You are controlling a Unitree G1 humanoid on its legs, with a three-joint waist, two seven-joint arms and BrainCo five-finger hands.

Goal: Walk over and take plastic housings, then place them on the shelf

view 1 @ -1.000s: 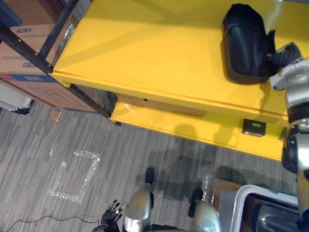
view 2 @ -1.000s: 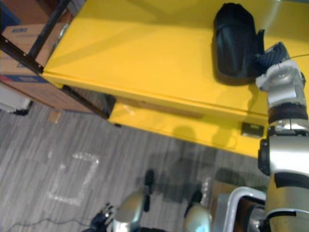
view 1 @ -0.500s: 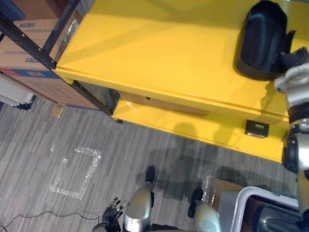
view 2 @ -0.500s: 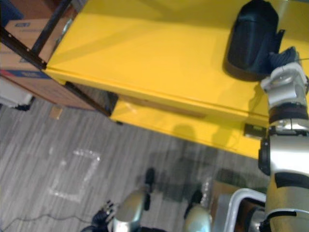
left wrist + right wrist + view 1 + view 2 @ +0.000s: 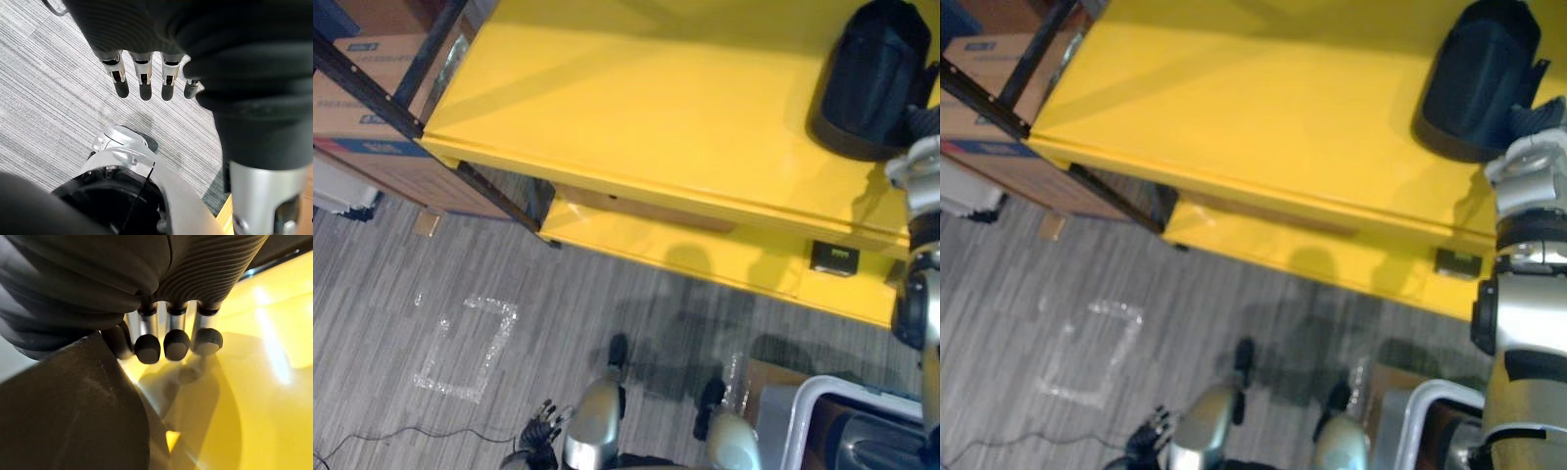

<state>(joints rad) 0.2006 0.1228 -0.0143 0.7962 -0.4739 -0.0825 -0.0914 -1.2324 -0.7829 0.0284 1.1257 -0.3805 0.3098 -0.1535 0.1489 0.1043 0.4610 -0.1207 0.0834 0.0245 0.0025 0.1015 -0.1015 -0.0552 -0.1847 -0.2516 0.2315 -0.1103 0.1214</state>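
Found the black housing (image 5: 871, 78) lying on the yellow shelf (image 5: 636, 108), just beside the fingers (image 5: 176, 344) of the right hand (image 5: 205, 269), closed and gripping it. Judged it light, stiff and slick-shelled, best taken by its rim. Saw the left hand (image 5: 541, 433) hanging slack-fingered over the floor (image 5: 607, 294), with cardboard boxes (image 5: 362, 88) and a white bin (image 5: 822, 392) well apart from either hand's fingers, blocking nothing.
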